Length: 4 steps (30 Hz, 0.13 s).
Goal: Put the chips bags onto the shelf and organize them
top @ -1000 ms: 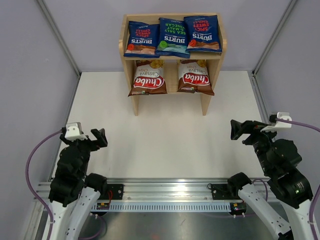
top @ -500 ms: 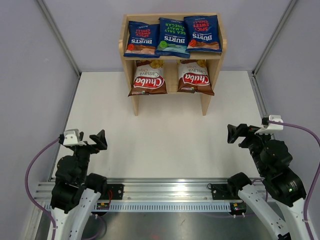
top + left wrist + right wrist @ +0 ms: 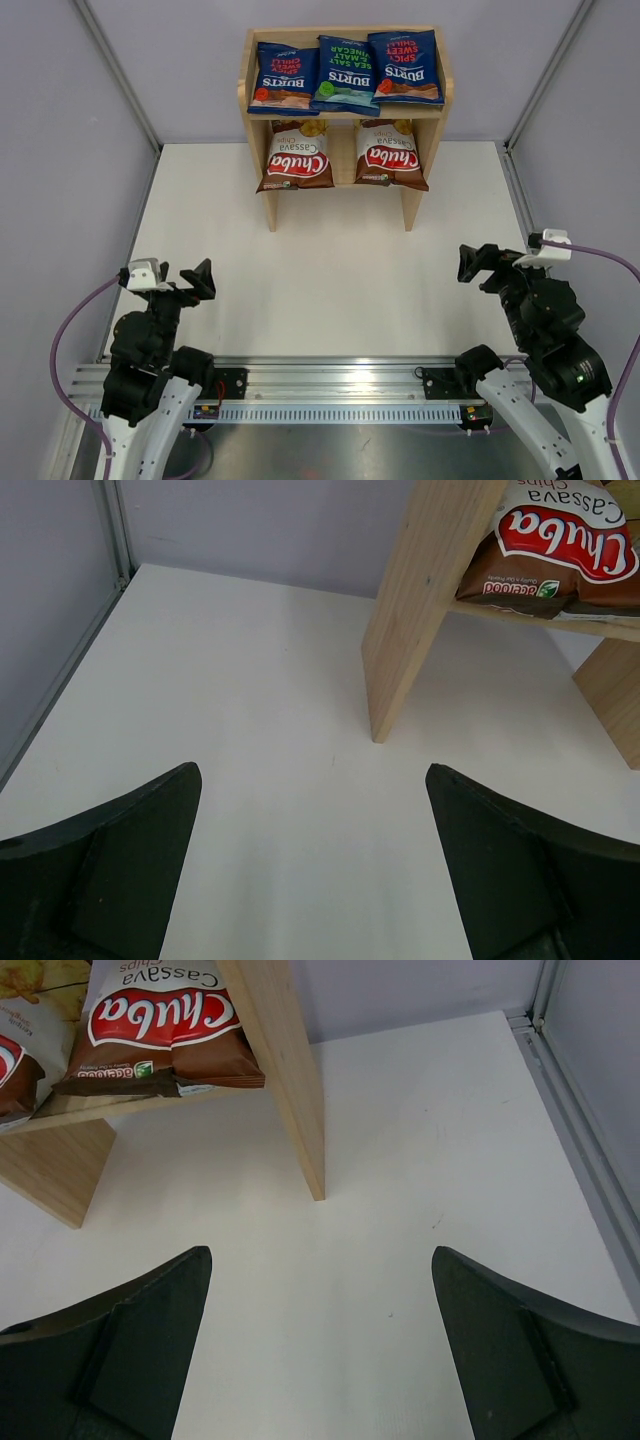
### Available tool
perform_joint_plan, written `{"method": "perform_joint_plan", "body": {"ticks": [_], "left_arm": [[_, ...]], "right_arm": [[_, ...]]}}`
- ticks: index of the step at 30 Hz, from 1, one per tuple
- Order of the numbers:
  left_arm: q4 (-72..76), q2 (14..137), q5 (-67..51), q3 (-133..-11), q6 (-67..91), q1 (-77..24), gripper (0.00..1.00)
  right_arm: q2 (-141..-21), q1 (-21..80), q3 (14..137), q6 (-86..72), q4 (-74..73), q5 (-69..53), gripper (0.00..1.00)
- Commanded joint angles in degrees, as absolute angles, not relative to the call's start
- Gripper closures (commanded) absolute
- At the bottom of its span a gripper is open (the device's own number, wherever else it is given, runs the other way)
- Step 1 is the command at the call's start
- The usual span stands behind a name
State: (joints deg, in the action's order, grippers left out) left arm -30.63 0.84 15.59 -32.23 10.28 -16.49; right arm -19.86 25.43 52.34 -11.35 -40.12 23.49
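Fingers (image 3: 110,870) of the left gripper (image 3: 200,278) and right gripper (image 3: 470,262) are spread wide, nothing held. Five bags (image 3: 346,70) are found on the shelf (image 3: 271,208), straight ahead and well apart from both arms, neither nearer.

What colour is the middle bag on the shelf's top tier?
Middle bag: dark blue with a teal-green band; top external view shows it best.

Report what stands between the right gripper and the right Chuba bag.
Nothing visible does. Only table surface lies between the open right gripper and the right Chuba bag, which lies on the lower tier of the shelf.
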Motion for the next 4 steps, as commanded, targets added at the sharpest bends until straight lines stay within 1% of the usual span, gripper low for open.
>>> {"method": "perform_joint_plan", "body": {"ticks": [1, 4], "left_arm": [[-27.68, 0.53, 14.41, -31.82, 9.14, -16.26, 0.01], [-27.51, 0.44, 14.41, -31.82, 9.14, -16.26, 0.01]], "right_arm": [[-20.57, 25.22, 52.73, -12.48, -37.53, 26.89, 0.00], [-20.22, 25.22, 52.56, -12.57, -37.26, 26.63, 0.00]]}}
